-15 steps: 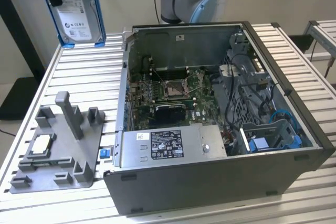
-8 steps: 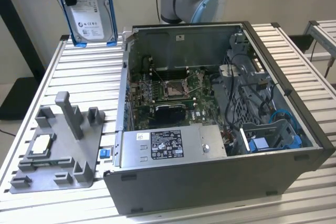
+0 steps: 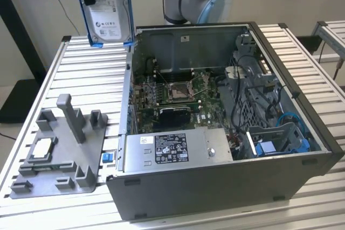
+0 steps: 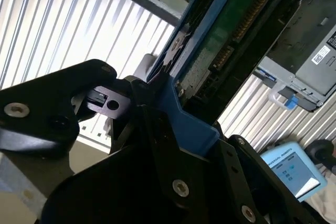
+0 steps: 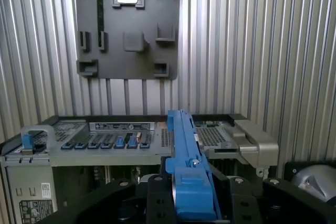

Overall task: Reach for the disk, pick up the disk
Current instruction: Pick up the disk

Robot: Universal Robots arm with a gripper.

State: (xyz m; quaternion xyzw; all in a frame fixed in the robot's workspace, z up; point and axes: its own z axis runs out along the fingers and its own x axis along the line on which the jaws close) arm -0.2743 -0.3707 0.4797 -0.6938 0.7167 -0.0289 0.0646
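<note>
Clearly the gripper (image 5: 192, 199) has its fingers clamped on the disk (image 3: 109, 14) by its thin blue frame (upright, above the table (image 3: 81, 74)), so a slight slip could drop it.

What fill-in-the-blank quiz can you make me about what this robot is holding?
1. The gripper holds the disk by its ____ plastic frame.
2. The disk hangs ____ the table, not touching it.
3. The small silver chip sits on the ____ holder.
Missing words: blue; above; grey.
</note>
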